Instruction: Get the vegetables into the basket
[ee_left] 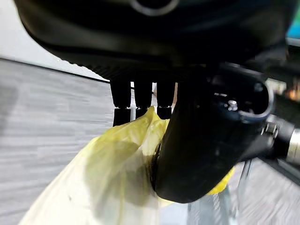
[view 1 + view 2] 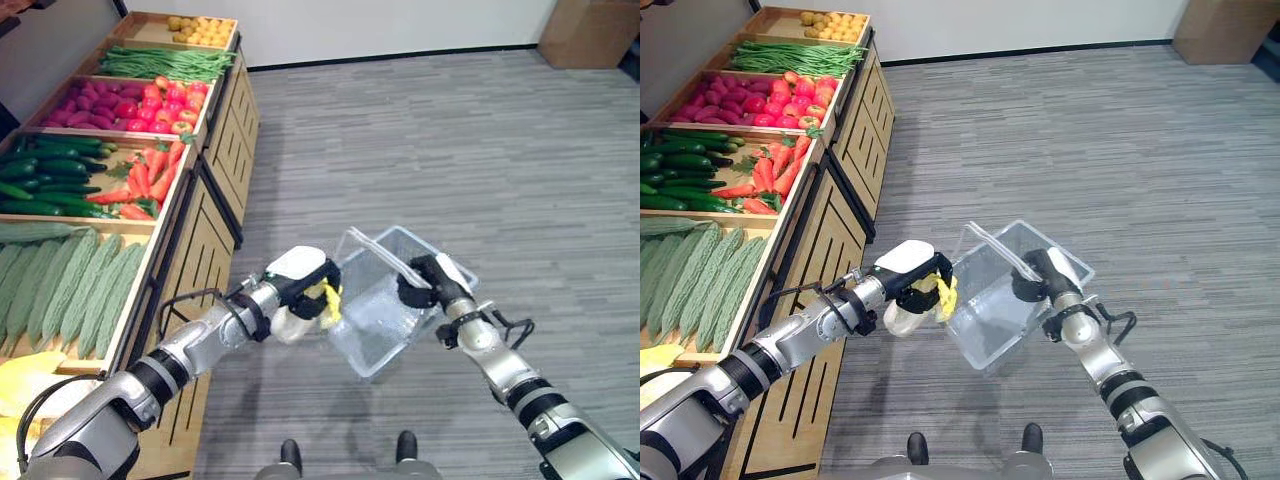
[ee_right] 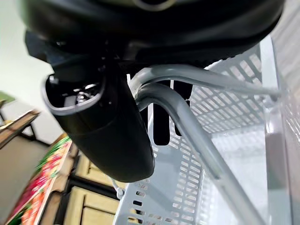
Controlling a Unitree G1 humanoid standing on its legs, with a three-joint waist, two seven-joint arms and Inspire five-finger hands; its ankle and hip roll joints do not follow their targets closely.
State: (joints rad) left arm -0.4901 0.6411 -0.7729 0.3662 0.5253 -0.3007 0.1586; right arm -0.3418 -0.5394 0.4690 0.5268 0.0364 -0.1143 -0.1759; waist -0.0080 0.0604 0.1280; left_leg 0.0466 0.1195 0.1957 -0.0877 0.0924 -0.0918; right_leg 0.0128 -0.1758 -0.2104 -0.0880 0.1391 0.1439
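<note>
Left hand extended forward, fingers and thumb pinched closed. Right hand raised opposite it, fingers curled in grip.

Yellow vegetable pinched in my left hand, touching the near rim of the clear basket, which hangs tilted from my right hand.

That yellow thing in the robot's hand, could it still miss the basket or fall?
Possibly. The left hand pinches the yellow vegetable at the basket's rim, not over its middle, so an early release could drop it on the floor. The right hand holds the tilted basket by its handles, so it could swing.
</note>
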